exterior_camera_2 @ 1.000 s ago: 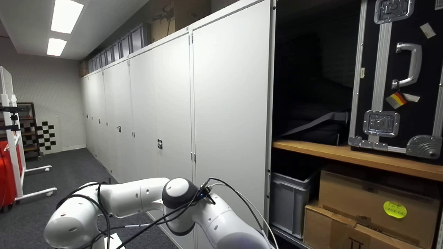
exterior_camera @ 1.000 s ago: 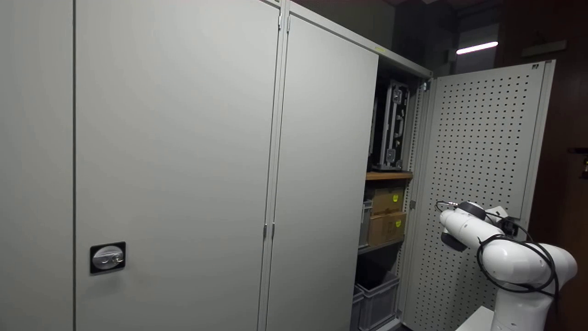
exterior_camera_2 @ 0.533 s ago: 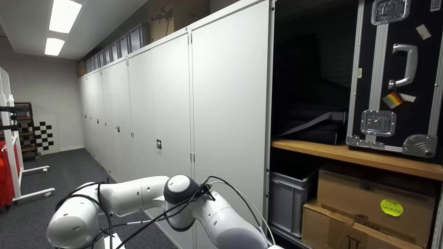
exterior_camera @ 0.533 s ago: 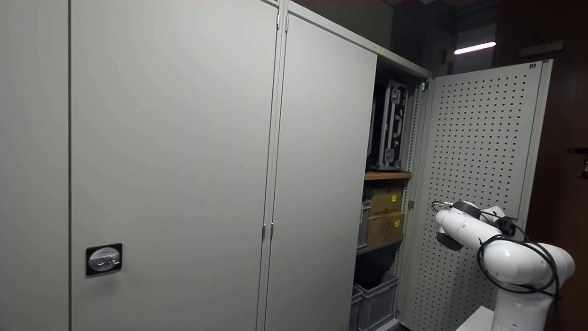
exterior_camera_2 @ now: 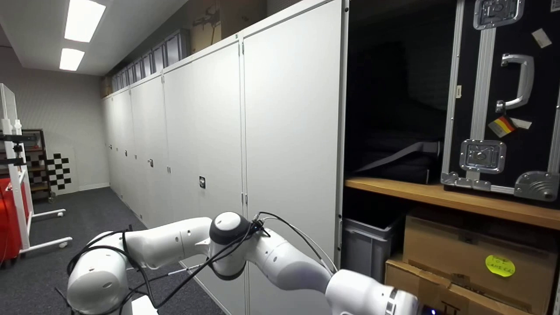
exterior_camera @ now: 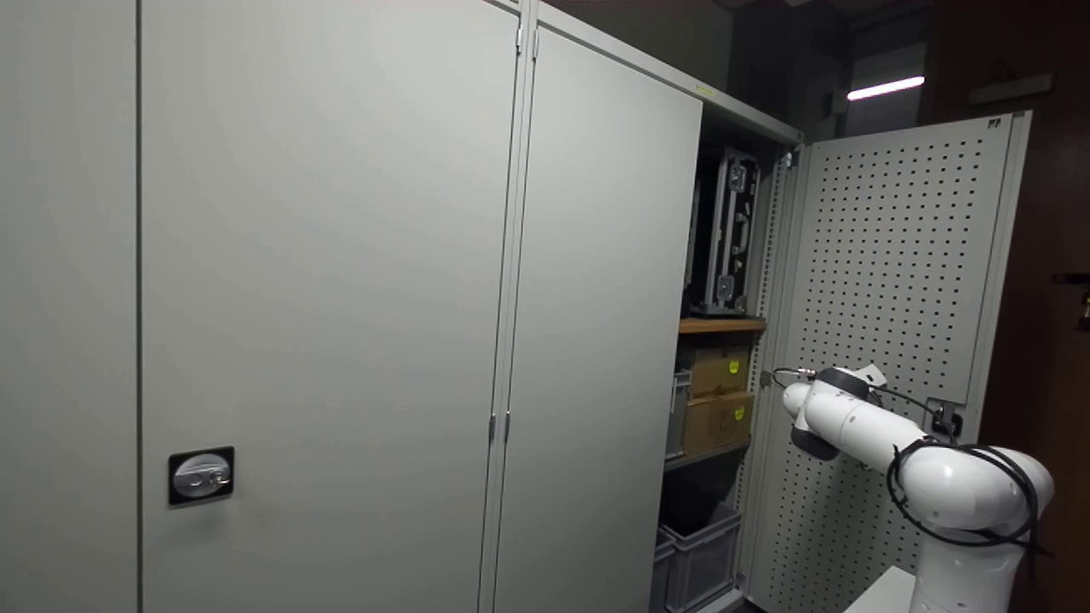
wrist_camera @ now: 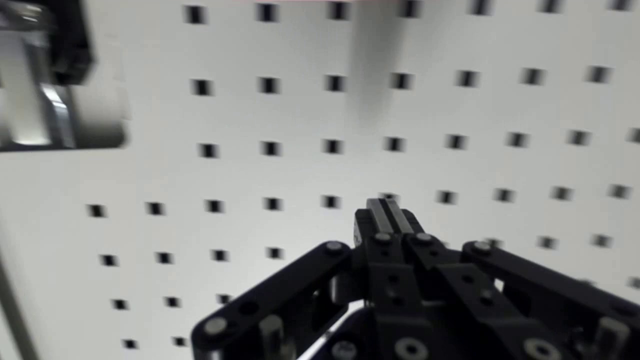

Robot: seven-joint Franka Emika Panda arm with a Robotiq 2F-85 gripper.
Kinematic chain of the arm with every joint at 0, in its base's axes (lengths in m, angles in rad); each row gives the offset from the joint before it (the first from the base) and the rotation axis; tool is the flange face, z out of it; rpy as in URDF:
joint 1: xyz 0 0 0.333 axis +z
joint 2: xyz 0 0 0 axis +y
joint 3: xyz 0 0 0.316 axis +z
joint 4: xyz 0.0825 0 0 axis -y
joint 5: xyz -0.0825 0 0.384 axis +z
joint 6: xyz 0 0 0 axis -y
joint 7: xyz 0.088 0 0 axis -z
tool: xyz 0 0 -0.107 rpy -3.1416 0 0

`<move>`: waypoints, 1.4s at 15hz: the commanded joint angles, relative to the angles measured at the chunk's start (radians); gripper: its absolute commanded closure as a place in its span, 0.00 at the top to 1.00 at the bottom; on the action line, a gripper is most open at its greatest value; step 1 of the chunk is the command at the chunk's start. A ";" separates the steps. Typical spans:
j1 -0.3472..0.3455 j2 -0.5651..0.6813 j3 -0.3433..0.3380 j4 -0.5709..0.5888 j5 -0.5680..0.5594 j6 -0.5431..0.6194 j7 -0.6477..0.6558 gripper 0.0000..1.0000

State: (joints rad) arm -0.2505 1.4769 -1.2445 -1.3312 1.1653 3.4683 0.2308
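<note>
Perforated door (exterior_camera: 886, 272) stays put; arm (exterior_camera: 945, 485) has shifted.

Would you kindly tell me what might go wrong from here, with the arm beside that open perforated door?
The shut gripper faces the perforated door, so it might scrape or shove it. Slack black cables looped about the arm could snag, perhaps on the door's metal handle.

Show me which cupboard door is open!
The door dotted with little square holes, behind the robot's arm in an exterior view. It stands swung out, while the smooth doors lie flat and shut.
</note>
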 commanded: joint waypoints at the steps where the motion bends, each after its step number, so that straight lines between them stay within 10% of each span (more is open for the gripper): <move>1: 0.091 -0.003 -0.057 0.077 -0.044 -0.001 0.068 0.00; 10: 0.025 -0.029 0.025 0.483 -0.281 -0.005 0.209 0.00; 16: -0.145 -0.061 0.256 0.684 -0.535 -0.005 0.211 0.00; 21: -0.296 -0.098 0.596 0.795 -0.901 -0.014 0.220 0.00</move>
State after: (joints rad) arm -0.4575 1.4015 -0.8144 -0.6228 0.4612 3.4629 0.4286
